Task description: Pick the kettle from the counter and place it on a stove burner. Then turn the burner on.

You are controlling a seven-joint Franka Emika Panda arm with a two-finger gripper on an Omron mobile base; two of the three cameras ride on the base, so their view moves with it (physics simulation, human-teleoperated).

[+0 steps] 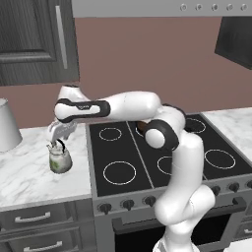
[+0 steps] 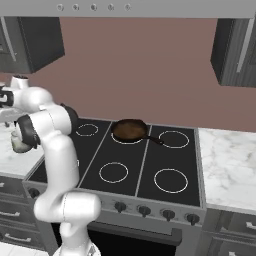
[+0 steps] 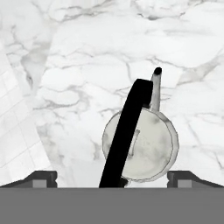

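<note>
The small pale kettle (image 1: 60,160) stands on the white marble counter (image 1: 29,182) just left of the stove. Its thin black arched handle (image 3: 127,133) shows from above in the hand view, over the round lid (image 3: 151,146), with the spout pointing away. My gripper (image 1: 57,143) hangs directly over the kettle, open, with its fingertips (image 3: 42,177) spread wide on either side of the handle and not touching it. The nearest wide burner (image 1: 119,173) is the front left ring on the black cooktop, its disc black. From the right base view the kettle (image 2: 18,145) peeks out behind my arm.
A brown frying pan (image 2: 130,130) sits on a rear burner. A big white cone-shaped vessel (image 1: 6,125) stands at the counter's far left. Stove knobs (image 1: 128,203) line the front panel. Other rings (image 2: 170,180) are bare. Dark cabinets hang above.
</note>
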